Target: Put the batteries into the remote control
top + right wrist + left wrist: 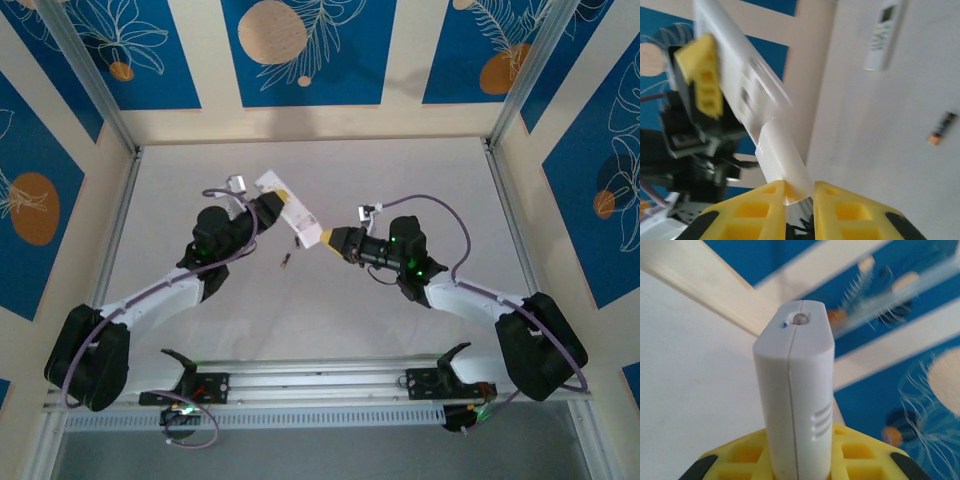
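Your left gripper (pixel 272 207) is clamped on the remote control (pixel 797 390) and holds it tilted, clear of the table (pixel 420 180). In the left wrist view the yellow fingers (pixel 740 460) sit on either side of the white body, and the LED end points towards the camera.

Your right gripper (pixel 800 200) is nearly closed. Its two yellow tips pinch the end of a narrower white piece sticking out of the remote's far end. It looks like the battery cover (pixel 782 160), slid partway out. From above, the two grippers face each other with the remote bridging them.

Two batteries lie loose on the table, just below the held remote and between the arms, touching neither gripper. One has a dark body and an orange end.

A second remote (pixel 882 35) lies flat on the table, face up, well apart from those batteries.

The right wrist view is blurred, so you can't tell whether any cell sits in the compartment.
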Controlling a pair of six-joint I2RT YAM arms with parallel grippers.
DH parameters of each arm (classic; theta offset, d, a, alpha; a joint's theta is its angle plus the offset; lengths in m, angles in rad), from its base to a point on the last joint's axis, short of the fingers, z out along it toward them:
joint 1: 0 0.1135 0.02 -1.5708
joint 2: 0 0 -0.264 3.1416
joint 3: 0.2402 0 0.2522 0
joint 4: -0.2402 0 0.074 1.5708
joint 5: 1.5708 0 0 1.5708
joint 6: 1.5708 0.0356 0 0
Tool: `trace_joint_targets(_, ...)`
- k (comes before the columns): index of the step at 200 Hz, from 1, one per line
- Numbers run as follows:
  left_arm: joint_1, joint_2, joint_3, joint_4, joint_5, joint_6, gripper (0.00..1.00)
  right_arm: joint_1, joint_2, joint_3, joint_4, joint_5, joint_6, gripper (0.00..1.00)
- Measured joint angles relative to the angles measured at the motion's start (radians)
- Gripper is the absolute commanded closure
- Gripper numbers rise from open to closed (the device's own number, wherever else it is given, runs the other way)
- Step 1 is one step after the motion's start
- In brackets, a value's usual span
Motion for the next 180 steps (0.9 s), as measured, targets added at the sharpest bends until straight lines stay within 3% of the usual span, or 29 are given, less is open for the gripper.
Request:
trace_joint_targets(52, 0.019, 0.036, -0.002, 0.044, -0.066, 0.000, 1.00, -0.013, 0.006, -0.034, -0.085, 0.003, -0.030, 0.85)
trace_joint_targets(75, 0.019, 0.041, -0.005, 0.042, -0.072, 0.010, 1.00, -0.023, 0.000, -0.035, -0.142, 0.022, -0.078, 0.74)
trace_joint_targets(90, 0.015, 0.041, -0.005, 0.036, -0.074, 0.024, 1.00, -0.028, -0.024, -0.034, -0.218, 0.051, -0.157, 0.56)
trace_joint_targets(111, -0.002, 0.036, 0.000, -0.010, -0.070, 0.045, 1.00, -0.015, -0.113, -0.027, -0.339, 0.142, -0.369, 0.31)
trace_joint_targets(123, -0.023, 0.034, 0.011, -0.052, -0.065, 0.063, 1.00, 0.014, -0.179, -0.023, -0.367, 0.211, -0.533, 0.03)
trace_joint_targets(150, -0.092, 0.034, 0.049, -0.111, -0.038, 0.096, 1.00, 0.087, -0.262, -0.002, -0.341, 0.299, -0.943, 0.00)
trace_joint_targets(180, -0.148, 0.033, 0.076, -0.122, -0.017, 0.110, 1.00, 0.092, -0.193, 0.111, -0.357, 0.296, -1.202, 0.02)
